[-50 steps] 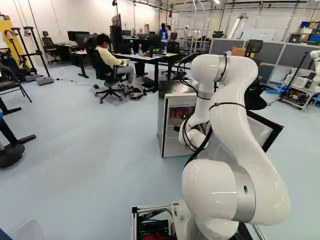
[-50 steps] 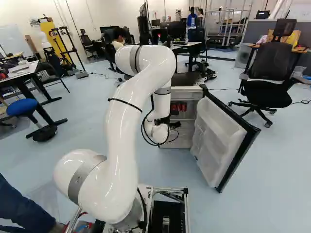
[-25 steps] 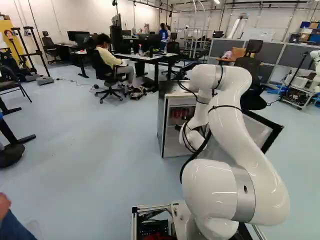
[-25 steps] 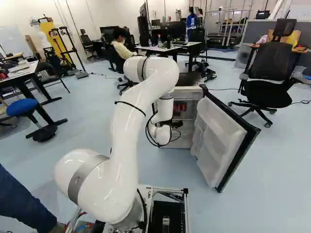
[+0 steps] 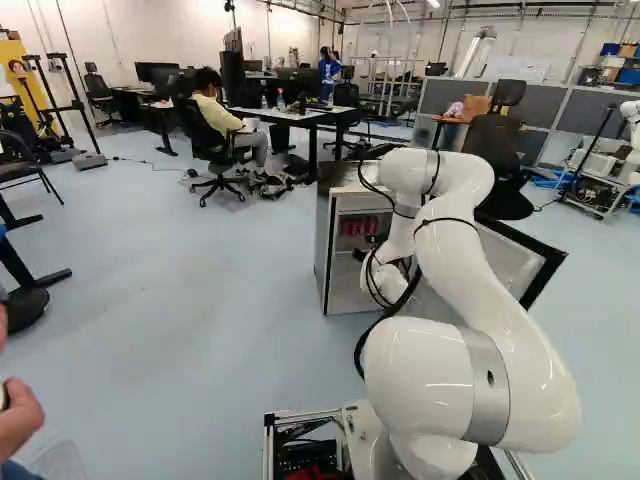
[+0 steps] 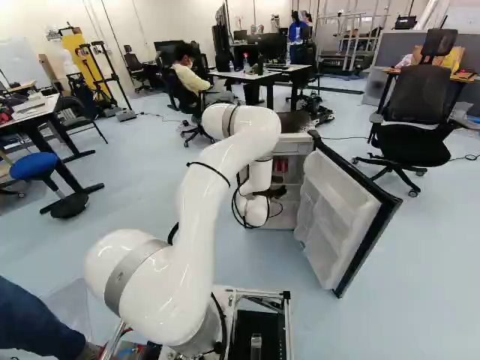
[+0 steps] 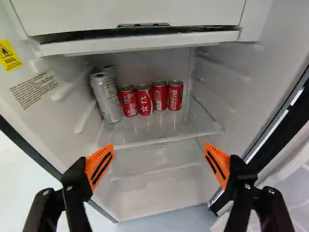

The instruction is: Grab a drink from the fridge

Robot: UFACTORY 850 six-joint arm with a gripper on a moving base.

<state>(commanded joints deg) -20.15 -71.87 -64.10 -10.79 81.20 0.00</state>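
Observation:
In the right base view my gripper (image 6: 274,193) is at the front of the open fridge (image 6: 296,142). The wrist view shows the gripper (image 7: 158,164) wide open, nothing between its orange pads, pointing into the fridge. Ahead of it on a clear shelf (image 7: 159,137) stand several red cans, among them one at the row's end (image 7: 175,95) and one beside it (image 7: 159,95). Two taller silver cans stand at the other end; the nearer (image 7: 106,97) partly hides the one behind. The fingers are short of the cans and touch none.
The fridge door (image 6: 337,217) is swung open beside the arm. A white compartment front (image 7: 140,14) lies above the can shelf, a lower clear shelf (image 7: 154,157) below it. An office chair (image 6: 416,112) is beyond the door; a desk (image 5: 290,115) stands behind the fridge.
My arm has lowered at its elbow and moved slightly toward the fridge. The gripper has stayed open. The base, fridge and door have kept their places.

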